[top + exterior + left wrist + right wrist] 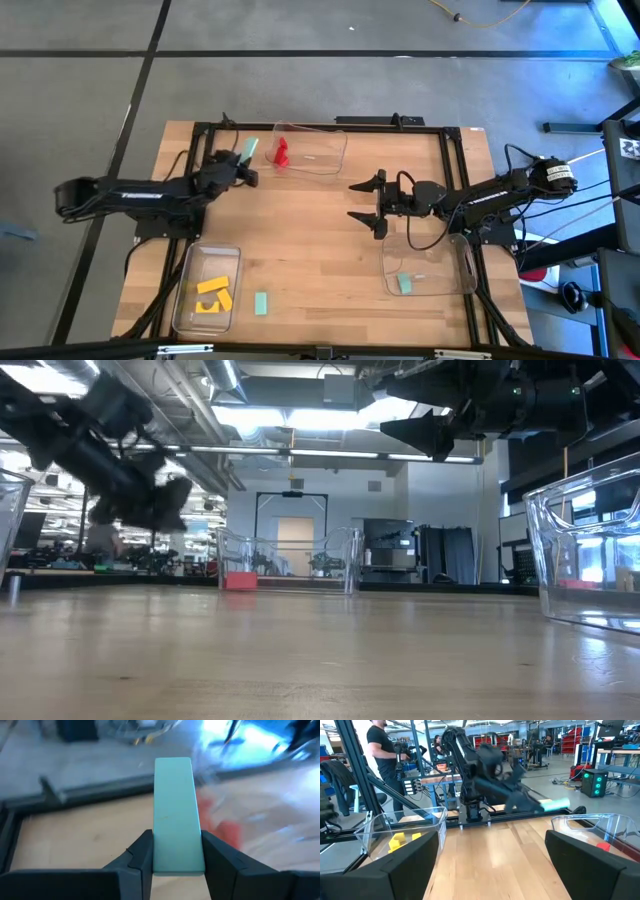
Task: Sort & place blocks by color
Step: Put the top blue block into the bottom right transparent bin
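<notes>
My left gripper (175,856) is shut on a pale teal bar (173,810), lifted near the far edge beside the clear tray (325,160) that holds red blocks (282,152). The bar also shows in the high view (248,150) and the right wrist view (554,805). Yellow blocks (213,295) lie in the near-left tray (190,290). One teal block (261,303) lies flat on the table beside that tray. Another teal block (404,284) lies in the near-right tray (445,275). My right gripper (365,205) stands open over the table's middle right, pointing left, with nothing between its fingers. My left gripper pinches the teal bar by its two long sides at one end (172,862), between its two fingers (142,857). The fingers come from the table's left, nearly level, and lie along the bar. The bar juts forward past the fingertips, clear of the table.
Black frame rails (330,128) run along the table's far edge and sides. The wooden top (300,230) between the three trays is bare but for one teal block. In the right wrist view a person (382,750) stands beyond the table.
</notes>
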### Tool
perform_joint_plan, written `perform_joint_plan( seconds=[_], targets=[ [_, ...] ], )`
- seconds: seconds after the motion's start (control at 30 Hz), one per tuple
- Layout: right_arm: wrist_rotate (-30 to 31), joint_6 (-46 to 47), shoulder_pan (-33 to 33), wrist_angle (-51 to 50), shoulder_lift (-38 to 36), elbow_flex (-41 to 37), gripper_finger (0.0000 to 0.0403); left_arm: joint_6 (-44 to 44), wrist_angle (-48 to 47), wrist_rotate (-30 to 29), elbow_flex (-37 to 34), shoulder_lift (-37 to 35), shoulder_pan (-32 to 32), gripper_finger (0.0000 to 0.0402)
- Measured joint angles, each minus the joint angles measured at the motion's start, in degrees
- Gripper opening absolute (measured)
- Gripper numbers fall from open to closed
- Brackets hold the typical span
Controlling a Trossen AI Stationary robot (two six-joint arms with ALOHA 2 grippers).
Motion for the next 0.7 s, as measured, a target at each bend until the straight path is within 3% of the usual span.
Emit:
perform_joint_plan(
  seconds=[0.2,0.37,0.53,0.7],
  targets=[
    [0.0,-0.1,0.0,0.0,0.0,0.0,0.0369,8.4,-0.1,-4.8,3.8,-9.4,-9.8,0.0119],
    [0.0,-0.2,0.0,0.0,0.0,0.0,0.0369,12.3,7.2,-1.8,4.8,-10.4,-20.2,0.0119],
    [0.0,-0.4,0.0,0.1,0.0,0.0,0.0369,13.2,16.2,1.1,4.8,-4.7,-31.2,0.0119],
    [0.0,-0.4,0.0,0.1,0.0,0.0,0.0369,18.1,32.3,1.2,4.8,5.0,-39.0,0.0119]
  ],
)
